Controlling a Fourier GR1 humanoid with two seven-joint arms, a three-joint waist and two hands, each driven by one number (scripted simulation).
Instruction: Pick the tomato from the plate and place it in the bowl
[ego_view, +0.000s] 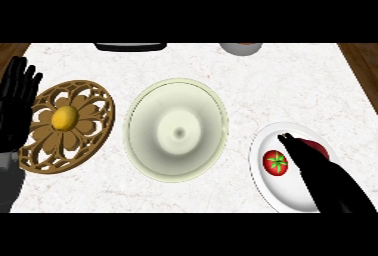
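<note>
A red tomato (275, 162) with a green stem lies on the white plate (275, 192) at the right of the counter. My right hand (314, 167) reaches over the plate just right of the tomato, fingers straight and open, touching or nearly touching its side. A second red thing (317, 147) shows partly behind the fingers. The pale green bowl (176, 130) stands in the middle of the counter with nothing in it. My left hand (16, 102) rests open at the far left edge, fingers up.
A wooden carved flower-shaped trivet (68, 126) with a yellow fruit (65, 118) on it lies left of the bowl. At the counter's back edge sit a dark dish (130, 46) and a white cup (241, 48).
</note>
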